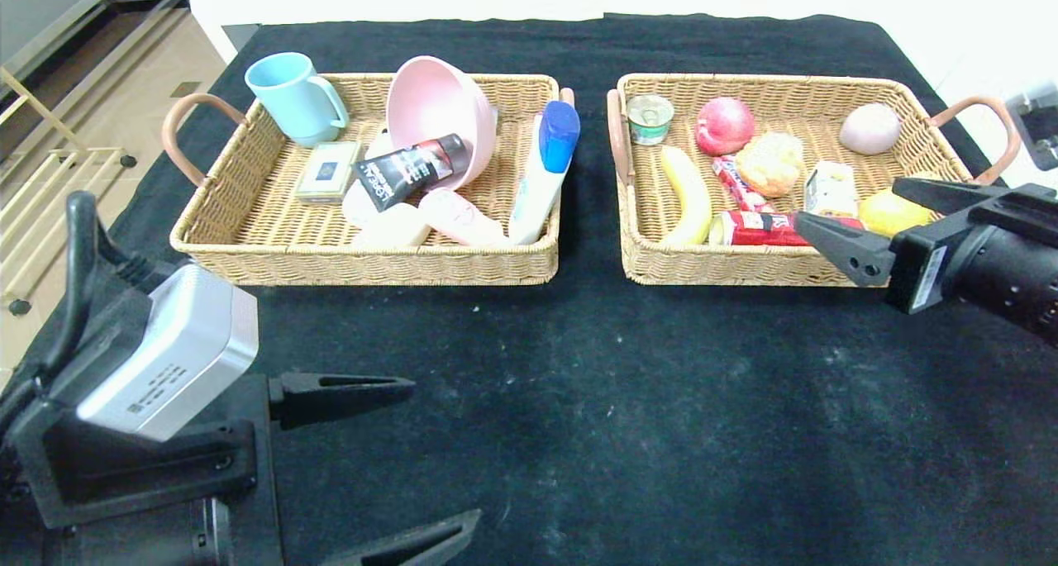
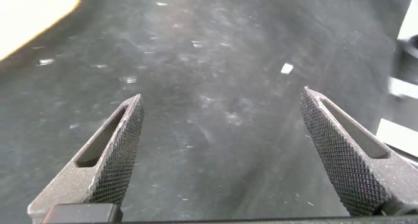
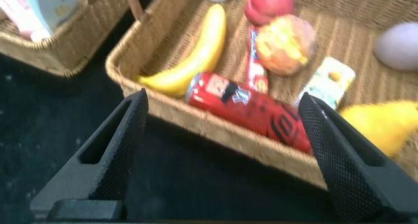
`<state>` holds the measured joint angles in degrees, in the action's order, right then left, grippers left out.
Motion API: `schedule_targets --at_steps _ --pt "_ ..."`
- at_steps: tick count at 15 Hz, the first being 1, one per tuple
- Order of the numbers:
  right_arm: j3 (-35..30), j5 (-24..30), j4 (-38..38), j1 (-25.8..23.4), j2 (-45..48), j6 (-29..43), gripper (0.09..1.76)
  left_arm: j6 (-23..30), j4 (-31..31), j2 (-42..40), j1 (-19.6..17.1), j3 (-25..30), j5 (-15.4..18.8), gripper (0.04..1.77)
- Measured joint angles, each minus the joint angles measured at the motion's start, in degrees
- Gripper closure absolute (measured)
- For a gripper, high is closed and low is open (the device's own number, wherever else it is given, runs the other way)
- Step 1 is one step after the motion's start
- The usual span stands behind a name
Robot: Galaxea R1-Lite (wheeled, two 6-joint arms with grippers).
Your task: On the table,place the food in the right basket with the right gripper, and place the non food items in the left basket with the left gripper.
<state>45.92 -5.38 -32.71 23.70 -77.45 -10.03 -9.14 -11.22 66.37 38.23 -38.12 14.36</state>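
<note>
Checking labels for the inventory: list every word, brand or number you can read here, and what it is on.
"L'OREAL", only roughly legible, seen tilted: black tube in the left basket.
Red drink can in the right basket: white script, too blurred to read.
Small juice carton: print too small.
Green box: dark emblem, unreadable.
White bottle: no readable text.
Silver camera housing on the left arm: lines of print, too small.

Tan tiled floor [image 1: 124,111] and a metal rack [image 1: 50,178] at left
</note>
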Motion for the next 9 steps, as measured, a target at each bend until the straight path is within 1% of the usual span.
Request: schedule_targets --at_steps 1,2,3,4,5,7,9 --pt "-1.2 -0.2 0.2 -0.4 1.0 0.0 0.16 0.2 0.0 0.0 -0.2 -0.1 -3.0 0.09" --pt "-2.5 -0.2 0.5 -1.1 2.3 0.0 0.16 0.3 0.0 0.0 -0.5 -0.2 -6.9 0.09" --pt "-3.6 -0.2 1.5 -2.1 3.7 0.0 0.16 0.3 0.0 -0.2 -1.3 -0.1 -9.7 0.09" --pt "-4.5 0.0 3.3 -3.2 5.3 0.0 0.15 0.3 0.0 -0.8 -2.8 -0.1 -11.3 0.09" --pt "-5.3 0.3 6.3 -4.2 7.4 0.1 0.15 0.2 0.2 -2.0 -4.5 -0.1 -12.2 0.09" --pt "-6.2 0.6 13.4 -5.9 12.3 0.3 0.15 0.1 1.5 -5.1 -6.5 0.1 -13.4 0.09" --pt "-6.3 0.7 22.2 -6.8 18.7 0.3 0.15 0.1 6.1 -9.6 -8.2 0.1 -15.2 0.09"
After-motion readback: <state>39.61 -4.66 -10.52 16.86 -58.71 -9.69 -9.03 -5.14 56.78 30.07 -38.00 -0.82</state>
